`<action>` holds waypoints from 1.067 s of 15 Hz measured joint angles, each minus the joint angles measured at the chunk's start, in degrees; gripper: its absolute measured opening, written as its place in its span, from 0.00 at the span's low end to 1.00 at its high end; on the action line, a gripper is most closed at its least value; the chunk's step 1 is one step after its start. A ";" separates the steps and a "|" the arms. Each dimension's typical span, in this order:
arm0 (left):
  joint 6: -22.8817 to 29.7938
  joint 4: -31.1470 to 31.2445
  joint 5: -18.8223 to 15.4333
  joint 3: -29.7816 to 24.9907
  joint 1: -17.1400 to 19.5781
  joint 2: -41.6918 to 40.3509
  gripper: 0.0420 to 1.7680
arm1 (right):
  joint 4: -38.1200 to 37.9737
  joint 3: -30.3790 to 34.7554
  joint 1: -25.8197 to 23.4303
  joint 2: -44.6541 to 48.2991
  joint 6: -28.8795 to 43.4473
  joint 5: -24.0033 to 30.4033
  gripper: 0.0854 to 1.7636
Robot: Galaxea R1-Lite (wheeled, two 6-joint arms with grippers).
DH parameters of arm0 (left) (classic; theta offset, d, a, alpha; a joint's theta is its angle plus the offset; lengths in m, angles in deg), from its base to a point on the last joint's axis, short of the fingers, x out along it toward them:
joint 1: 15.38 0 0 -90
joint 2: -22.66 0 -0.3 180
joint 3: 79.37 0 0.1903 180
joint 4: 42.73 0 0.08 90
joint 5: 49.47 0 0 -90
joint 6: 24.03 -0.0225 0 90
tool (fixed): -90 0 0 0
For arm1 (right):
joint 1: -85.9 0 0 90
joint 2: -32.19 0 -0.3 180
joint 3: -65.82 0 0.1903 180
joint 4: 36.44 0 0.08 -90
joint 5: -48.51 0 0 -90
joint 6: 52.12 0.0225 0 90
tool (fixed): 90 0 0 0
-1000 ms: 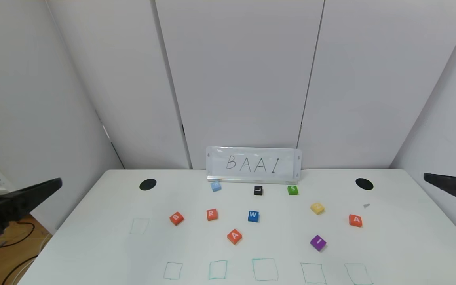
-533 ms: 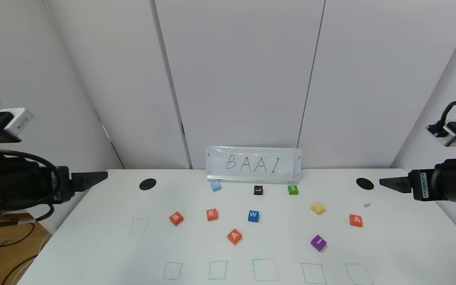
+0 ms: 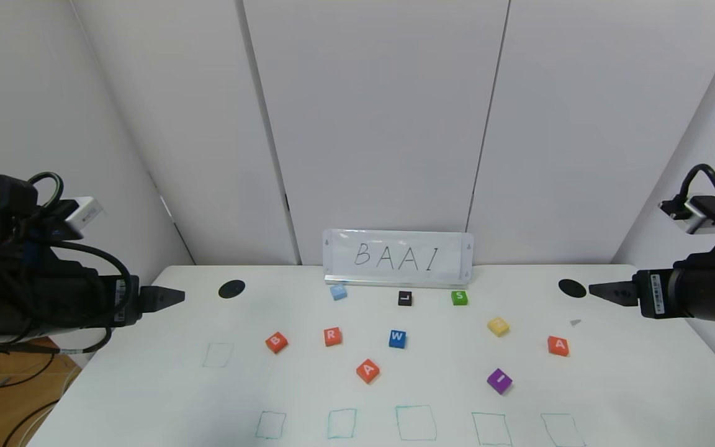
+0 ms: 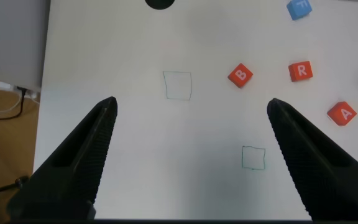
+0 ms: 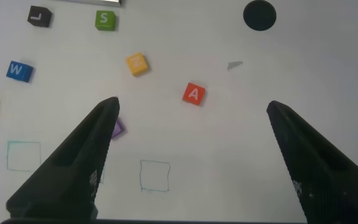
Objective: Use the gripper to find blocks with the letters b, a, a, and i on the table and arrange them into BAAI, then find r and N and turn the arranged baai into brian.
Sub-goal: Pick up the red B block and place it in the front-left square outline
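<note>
Head view, near to far. Along the lower edge of the frame, a row of thin green hand-drawn squares marks the smooth white rounded-corner table; none holds a block. Above them, mid-frame, lie the small cube-shaped blocks, matte with white letters: orange-red A, purple I, orange-red B, orange-red R, blue W, and a second orange-red A at right. Farther up lie a yellow block, a black L, a green S and a pale blue block, before a white card reading BAAI.

The black left hand at mid-left and the black right hand at mid-right both hover above the table edges, fingers wide apart and empty.

Risks: B and R sit near each other in the same colour, so a misread letter could mean the wrong pick. Small cube-shaped blocks may slide on the slick surface. No N is legible.
</note>
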 joint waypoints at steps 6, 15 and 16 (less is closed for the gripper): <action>12.32 13.96 1.32 10.58 -3.16 4.99 0.97 | -0.18 0.52 0.80 2.07 -0.18 0.13 0.97; 31.62 36.45 1.91 35.62 -7.05 21.50 0.97 | -0.29 0.88 2.06 3.36 -0.21 -0.17 0.97; 33.05 37.85 1.91 37.82 -7.79 23.21 0.97 | -0.29 0.90 2.12 3.41 -0.21 -0.20 0.97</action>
